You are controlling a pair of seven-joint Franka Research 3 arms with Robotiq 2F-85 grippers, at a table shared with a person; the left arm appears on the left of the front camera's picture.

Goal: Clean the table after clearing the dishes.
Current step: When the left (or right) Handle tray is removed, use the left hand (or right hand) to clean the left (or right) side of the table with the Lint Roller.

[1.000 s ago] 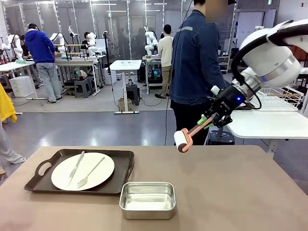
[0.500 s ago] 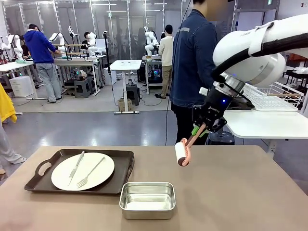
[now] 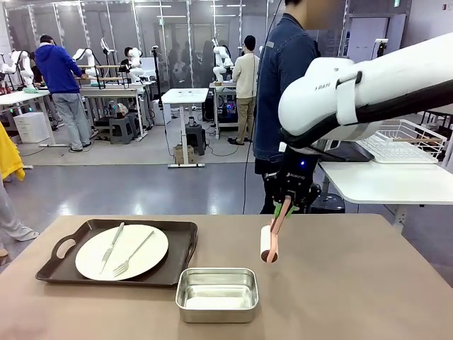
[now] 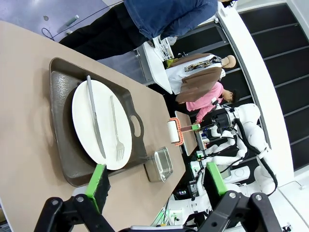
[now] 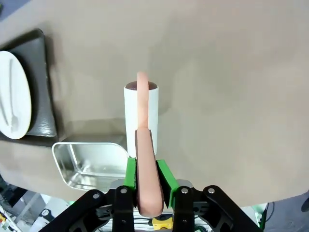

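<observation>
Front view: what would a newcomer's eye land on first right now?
The right gripper, shut on a pink-handled lint roller, holds it roll-down over the middle of the table. At left, a white plate with knife and fork sits on a dark tray; an empty steel pan stands just right of it, nearer the camera.

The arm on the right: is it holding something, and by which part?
Yes: the right gripper grips a lint roller by its pink handle, white roll pointing down. The left gripper is open and empty.
</observation>
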